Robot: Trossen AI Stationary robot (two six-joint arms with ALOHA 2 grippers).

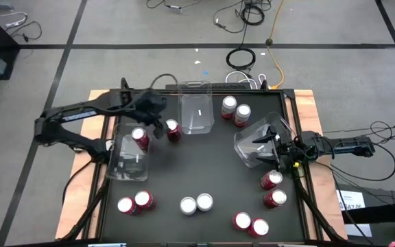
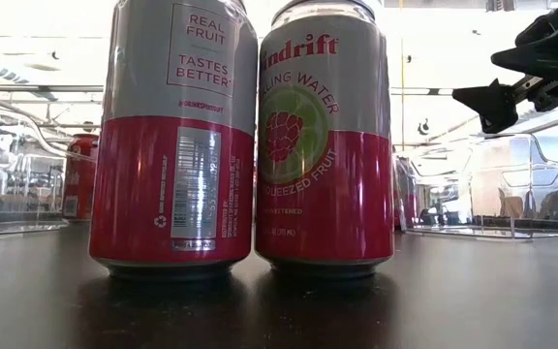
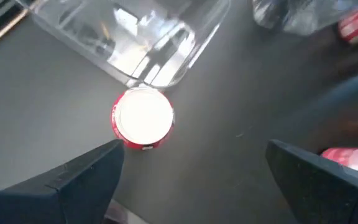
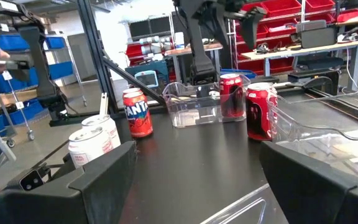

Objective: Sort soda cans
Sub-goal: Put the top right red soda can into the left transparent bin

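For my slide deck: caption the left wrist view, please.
Open left gripper hovers above an upright red soda can beside a clear plastic bin.

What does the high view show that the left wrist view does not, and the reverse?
Only the high view shows both arms, the right gripper at a tilted bin, and a can in the left bin. Only the left wrist view shows the left gripper open above a red can. Both show that can beside the middle bin.

Bright overhead glare (blurred wrist view)
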